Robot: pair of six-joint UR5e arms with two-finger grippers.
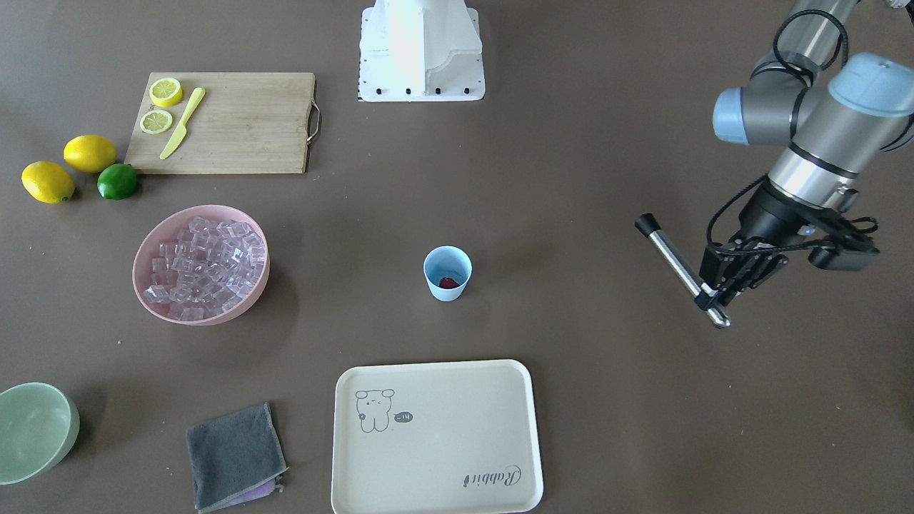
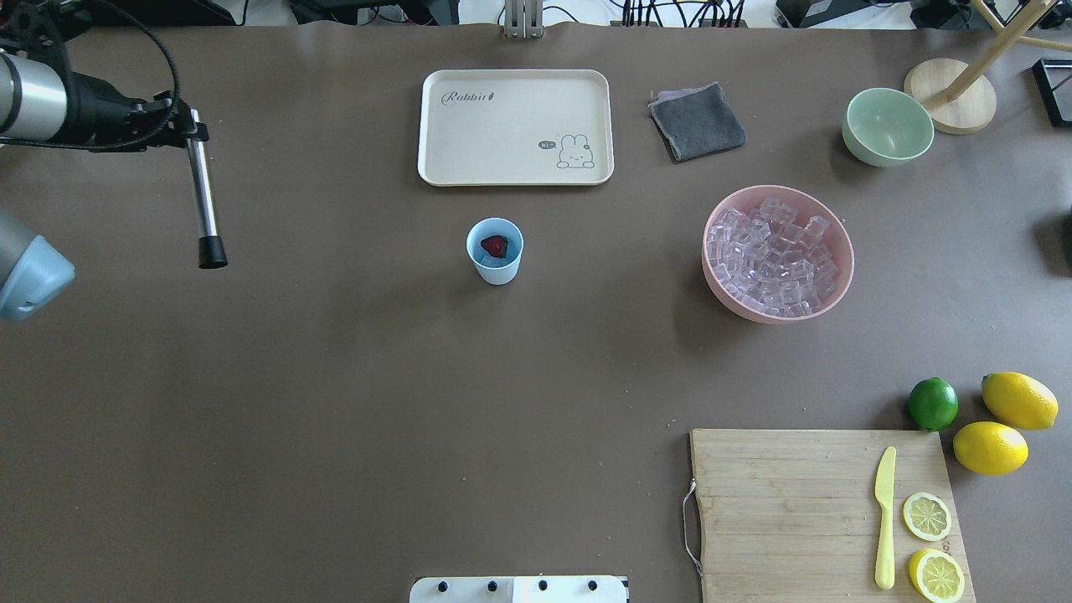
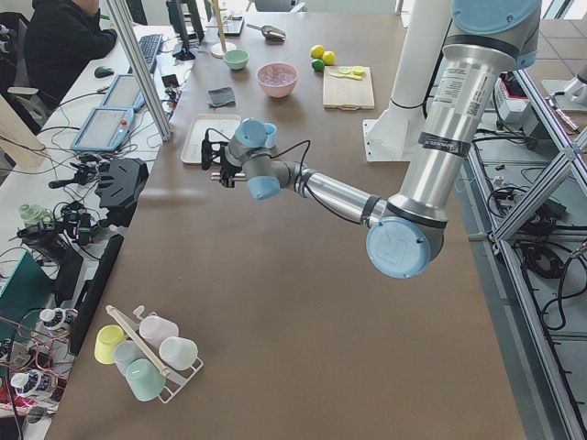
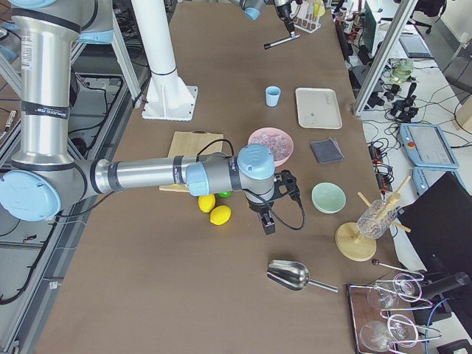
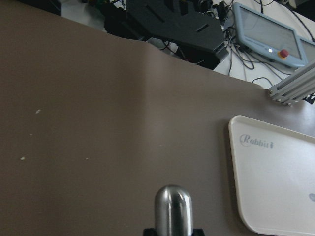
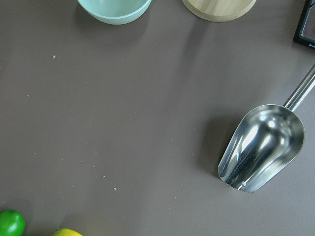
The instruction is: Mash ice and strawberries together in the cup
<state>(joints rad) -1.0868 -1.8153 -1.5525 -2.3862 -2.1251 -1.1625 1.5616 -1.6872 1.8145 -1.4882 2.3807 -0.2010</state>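
ROBOTICS LAB: Two grey-and-blue industrial arms, the left arm (image 3: 440, 137) and the right arm (image 4: 147, 175), flank a white pedestal (image 1: 421, 50) at the edge of a long table (image 3: 275, 302) covered in brown sheeting. Aluminium frame posts (image 3: 138, 64) stand along the table's side. On the adjoining bench (image 3: 18, 197) lie touchscreen teach pendants (image 3: 103, 128), one carrying a red emergency-stop button (image 5: 284, 52), among tangled cables (image 3: 64, 174) and black hardware. A person (image 3: 60, 41) in dark clothing sits at the bench's far end, beside the rig.
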